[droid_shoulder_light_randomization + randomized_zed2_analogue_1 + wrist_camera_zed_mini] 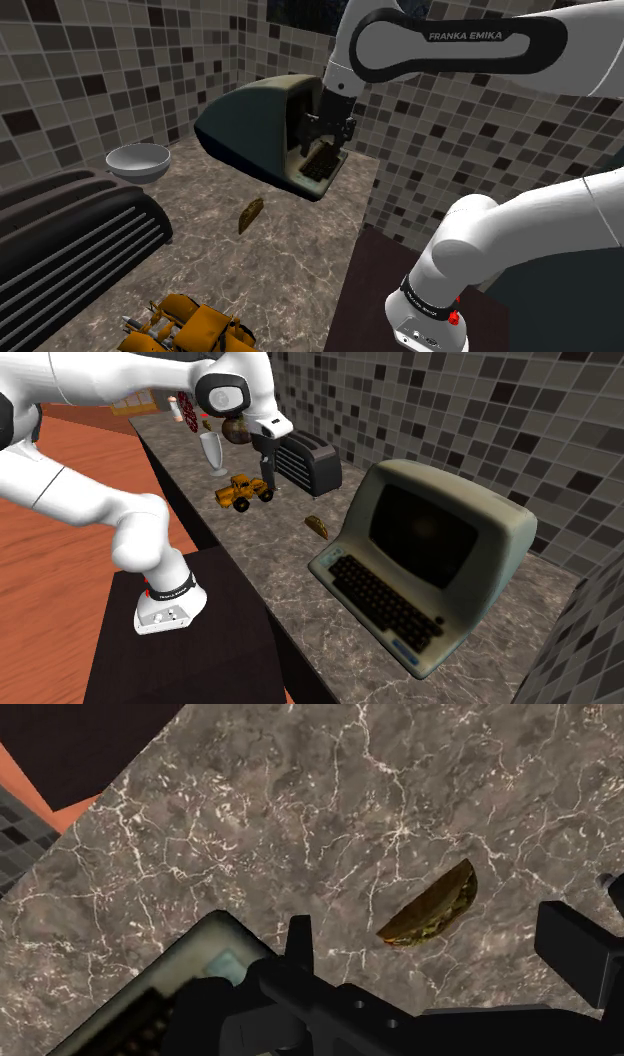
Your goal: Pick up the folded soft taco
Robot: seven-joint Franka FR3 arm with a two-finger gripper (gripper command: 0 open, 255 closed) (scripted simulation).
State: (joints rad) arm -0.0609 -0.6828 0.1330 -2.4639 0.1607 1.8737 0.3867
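Note:
The folded taco (250, 213) is brown-gold and lies on its side on the marble counter (290, 270), in front of an old computer terminal (262, 122). In the second exterior view the taco (318, 525) rests between the terminal (430, 557) and a yellow toy truck (243, 490). My black gripper (325, 155) hangs well above the counter, up beside the terminal's keyboard end. In the wrist view the taco (435, 909) lies far below, between my open gripper's (437, 942) two fingers, which do not touch it. The gripper (265, 474) holds nothing.
A grey bowl (138, 160) stands at the back near the tiled wall. A dark ridged toaster (70, 240) sits at the shoulder view's left, the yellow toy truck (190, 325) at its lower edge. A glass (212, 452) stands beyond the truck. The terminal's corner (190, 974) shows under the hand.

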